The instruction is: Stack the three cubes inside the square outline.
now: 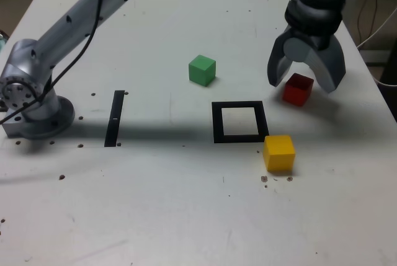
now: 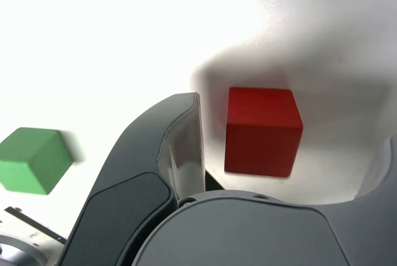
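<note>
Gripper hovering w/ jaws wide open, nothing held; red cube sitting btwn & below fingertips.

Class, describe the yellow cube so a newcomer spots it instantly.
Find the black square outline on the white table. Just off its lower-right corner in the exterior view sits the cube. It alone is yellow; the others are red and green.
</note>
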